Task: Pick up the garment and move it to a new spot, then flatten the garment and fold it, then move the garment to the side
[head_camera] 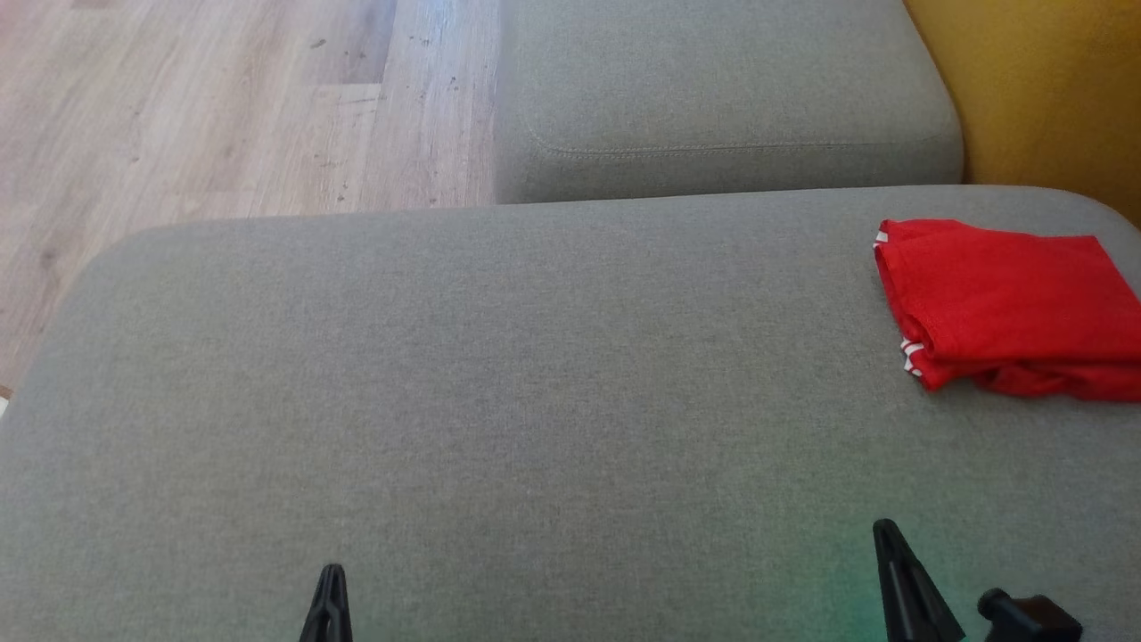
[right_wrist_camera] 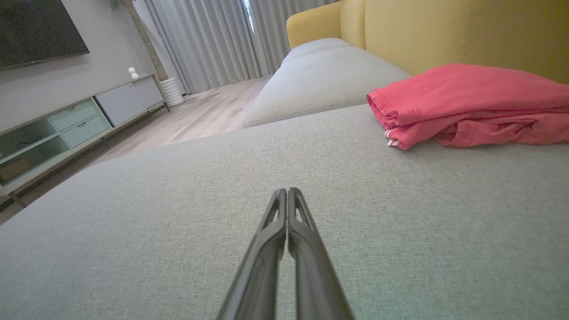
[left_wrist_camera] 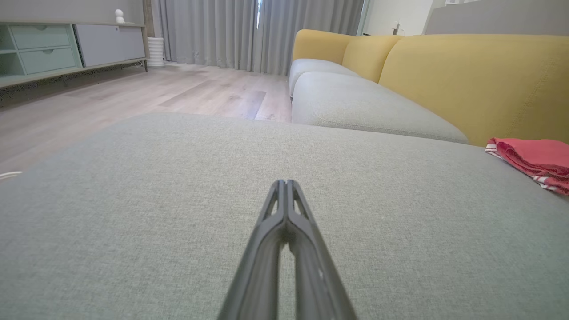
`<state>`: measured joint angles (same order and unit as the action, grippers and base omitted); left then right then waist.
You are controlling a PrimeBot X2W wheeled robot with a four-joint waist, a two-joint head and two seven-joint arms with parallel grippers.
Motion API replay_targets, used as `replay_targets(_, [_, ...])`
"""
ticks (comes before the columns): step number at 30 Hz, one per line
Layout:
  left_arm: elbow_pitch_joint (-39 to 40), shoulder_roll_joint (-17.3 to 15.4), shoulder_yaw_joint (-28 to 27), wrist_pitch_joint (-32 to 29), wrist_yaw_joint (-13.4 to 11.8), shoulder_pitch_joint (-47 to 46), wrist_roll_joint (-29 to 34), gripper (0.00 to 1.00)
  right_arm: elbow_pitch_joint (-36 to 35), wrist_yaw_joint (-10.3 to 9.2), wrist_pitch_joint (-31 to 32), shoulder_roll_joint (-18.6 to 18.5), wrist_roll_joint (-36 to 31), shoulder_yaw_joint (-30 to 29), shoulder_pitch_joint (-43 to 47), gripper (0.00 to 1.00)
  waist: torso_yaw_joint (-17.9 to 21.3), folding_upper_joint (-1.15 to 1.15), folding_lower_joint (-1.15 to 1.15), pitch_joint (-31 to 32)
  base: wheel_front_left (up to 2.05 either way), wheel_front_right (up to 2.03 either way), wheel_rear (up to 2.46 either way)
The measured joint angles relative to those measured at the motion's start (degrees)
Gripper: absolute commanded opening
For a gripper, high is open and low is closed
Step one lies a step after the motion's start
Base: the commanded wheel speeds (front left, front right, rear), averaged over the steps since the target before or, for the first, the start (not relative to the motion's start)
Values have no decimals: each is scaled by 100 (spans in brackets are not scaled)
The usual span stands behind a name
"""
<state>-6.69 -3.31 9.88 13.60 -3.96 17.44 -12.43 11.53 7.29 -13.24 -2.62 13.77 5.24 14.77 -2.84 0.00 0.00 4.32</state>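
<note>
- Sofa cushion, grey, is our work surface — pale wood floor beyond it on the left, yellow backrest at its right.
- Across the room we see grey curtains and a low sideboard.
- Folded red garment lies at the cushion's far right, cut off by the head view's edge.
- Our left end effector and right end effector have fingers pressed together, gripping nothing.
</note>
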Motion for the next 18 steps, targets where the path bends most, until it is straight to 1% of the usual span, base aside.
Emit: replay_targets(18, [-158, -19, -83, -209, 175, -259, -1237, 0, 56, 0, 218, -9, 1202, -87, -230, 0, 41, 0, 0, -65, 0, 0, 0])
